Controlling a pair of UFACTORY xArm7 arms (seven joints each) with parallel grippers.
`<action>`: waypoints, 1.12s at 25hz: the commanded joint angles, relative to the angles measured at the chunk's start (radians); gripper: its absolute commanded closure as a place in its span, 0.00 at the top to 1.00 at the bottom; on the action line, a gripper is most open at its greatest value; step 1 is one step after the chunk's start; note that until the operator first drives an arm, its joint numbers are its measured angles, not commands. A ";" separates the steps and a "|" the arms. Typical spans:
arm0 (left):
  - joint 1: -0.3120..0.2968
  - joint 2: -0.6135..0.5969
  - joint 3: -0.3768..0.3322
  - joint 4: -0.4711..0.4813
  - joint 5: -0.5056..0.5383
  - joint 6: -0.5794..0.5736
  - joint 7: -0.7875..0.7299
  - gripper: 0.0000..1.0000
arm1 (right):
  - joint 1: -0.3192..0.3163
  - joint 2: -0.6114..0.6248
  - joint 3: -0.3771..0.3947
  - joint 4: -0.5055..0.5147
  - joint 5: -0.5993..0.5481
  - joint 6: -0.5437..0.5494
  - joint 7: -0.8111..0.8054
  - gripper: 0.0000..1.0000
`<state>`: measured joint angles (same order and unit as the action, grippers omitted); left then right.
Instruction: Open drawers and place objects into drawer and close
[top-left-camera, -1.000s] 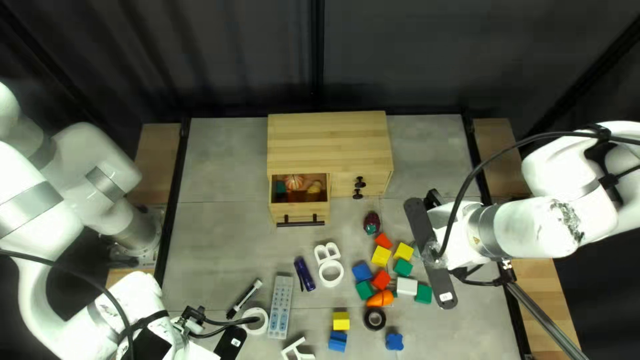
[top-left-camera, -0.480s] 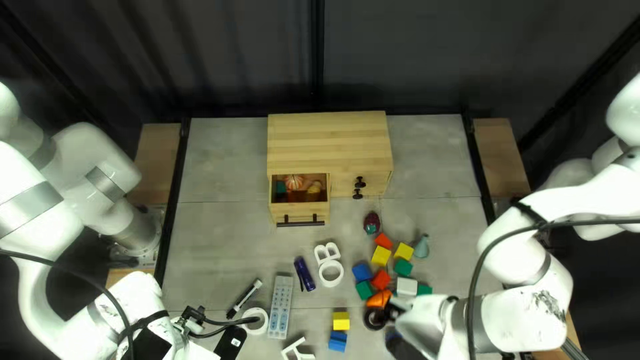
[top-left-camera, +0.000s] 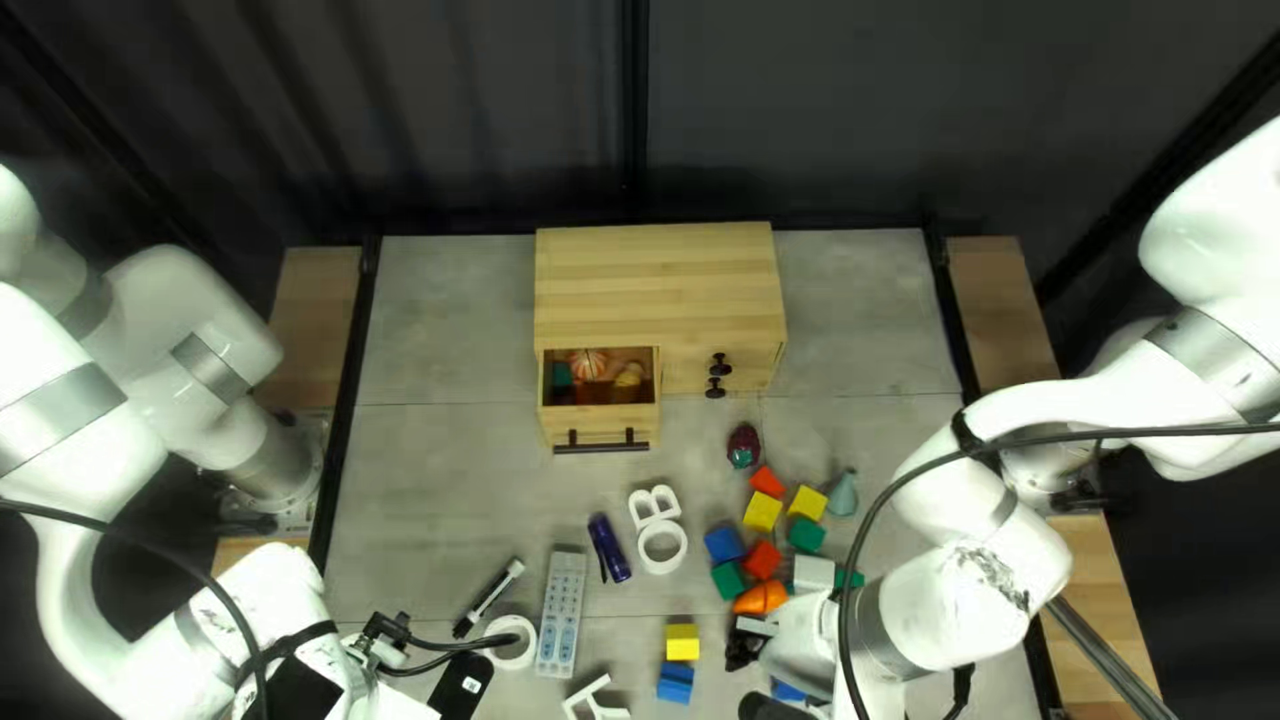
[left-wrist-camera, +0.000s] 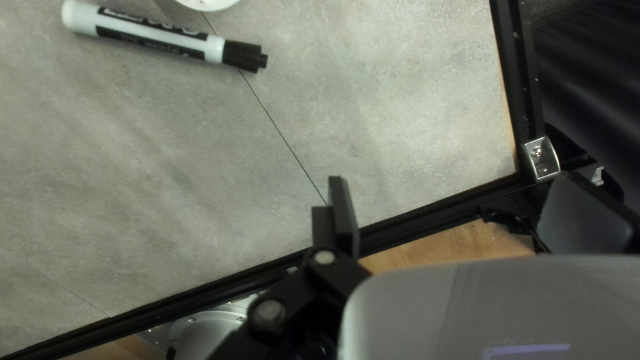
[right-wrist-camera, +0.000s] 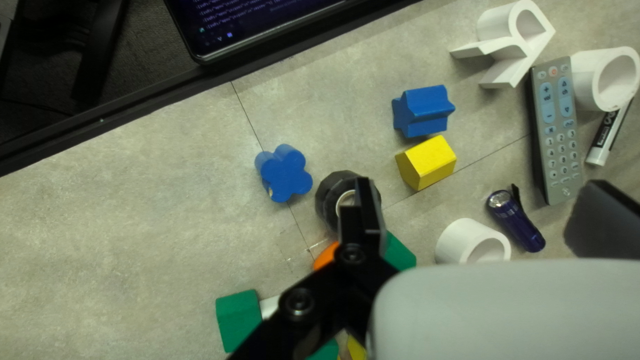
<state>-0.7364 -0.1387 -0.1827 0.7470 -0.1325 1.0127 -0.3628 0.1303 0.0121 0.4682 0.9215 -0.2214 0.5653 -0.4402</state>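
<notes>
Our left gripper's fingers are apart near the marker; our right gripper's are too, one overlapping that black roll. Colored blocks sit just past it, then our open drawer, holding a striped pumpkin plus something green.

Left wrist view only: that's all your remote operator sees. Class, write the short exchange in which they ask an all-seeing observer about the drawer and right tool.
Operator: A marker lies ahead of the left tool. Is any drawer open?
Observer: Yes, the wooden drawer, with something green inside.
Operator: And the right tool?
Observer: The right tool is open; in its wrist view, one finger partly hides a black ring.
</notes>
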 commanded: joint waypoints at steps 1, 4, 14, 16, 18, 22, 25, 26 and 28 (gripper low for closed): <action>0.000 0.000 0.000 0.000 0.000 0.000 0.000 1.00 | 0.037 0.187 -0.010 0.249 -0.047 0.233 0.073 1.00; 0.000 0.000 0.000 0.000 0.000 0.000 0.000 1.00 | 0.090 0.311 -0.035 0.383 -0.101 0.327 0.120 1.00; 0.000 0.000 0.000 0.000 0.000 0.000 0.000 1.00 | 0.163 0.455 -0.071 0.428 -0.221 0.235 0.185 1.00; 0.000 0.000 0.000 0.000 0.000 0.000 0.000 1.00 | 0.165 0.460 -0.077 0.417 -0.235 0.206 0.191 1.00; 0.000 0.000 0.000 0.000 0.000 0.000 0.000 1.00 | 0.165 0.472 -0.083 0.415 -0.248 0.178 0.194 1.00; 0.000 0.000 0.000 0.000 0.000 0.000 0.000 1.00 | 0.150 0.513 -0.084 0.431 -0.249 0.142 0.161 1.00; 0.000 0.000 0.000 0.000 0.000 0.000 0.000 1.00 | 0.133 0.527 -0.081 0.431 -0.245 0.129 0.129 1.00; 0.000 0.000 0.000 0.000 0.000 0.000 0.000 1.00 | 0.130 0.528 -0.081 0.430 -0.246 0.127 0.125 1.00; 0.000 0.000 0.000 0.000 0.000 0.000 0.000 1.00 | 0.122 0.530 -0.084 0.424 -0.248 0.117 0.117 1.00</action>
<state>-0.7364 -0.1387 -0.1827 0.7470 -0.1325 1.0127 -0.3628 0.2608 0.5380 0.3860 1.3503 -0.4678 0.6914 -0.3134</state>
